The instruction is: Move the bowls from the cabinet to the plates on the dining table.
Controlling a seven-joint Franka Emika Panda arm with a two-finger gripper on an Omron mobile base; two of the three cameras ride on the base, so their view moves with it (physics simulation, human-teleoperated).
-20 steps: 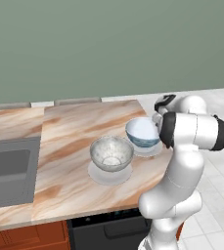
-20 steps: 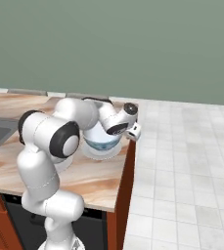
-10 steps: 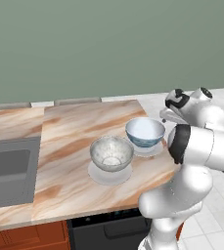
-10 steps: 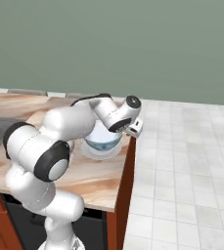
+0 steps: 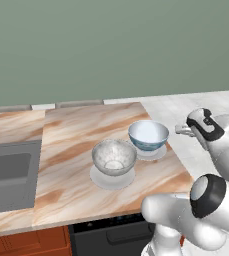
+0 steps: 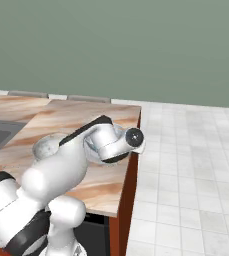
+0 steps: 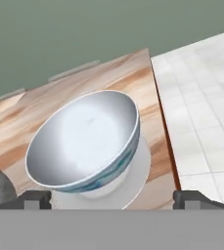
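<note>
The white bowl with blue pattern [image 5: 148,135] stands upright on a pale plate [image 5: 155,153] near the right edge of the marble dining table [image 5: 76,130]. To its left the grey speckled bowl [image 5: 114,156] sits on the other plate [image 5: 111,179]. My gripper [image 5: 183,131] hangs just past the table's right edge, beside the blue bowl and apart from it. In the hand view its fingertips [image 7: 35,199] stand wide open with nothing between them, facing the blue bowl [image 7: 84,141] on its plate [image 7: 135,173]. The cabinet is out of view.
A dark sink [image 5: 6,175] is set into the counter at the far left. Pale tiled floor [image 6: 186,165] spreads to the right of the table's edge [image 7: 160,112]. A dark appliance front [image 5: 111,235] sits under the counter. A green wall runs behind.
The hand has drawn back to the right, away from the blue bowl and past the table's edge, with its jaws open. Both bowls have stayed on their plates.
</note>
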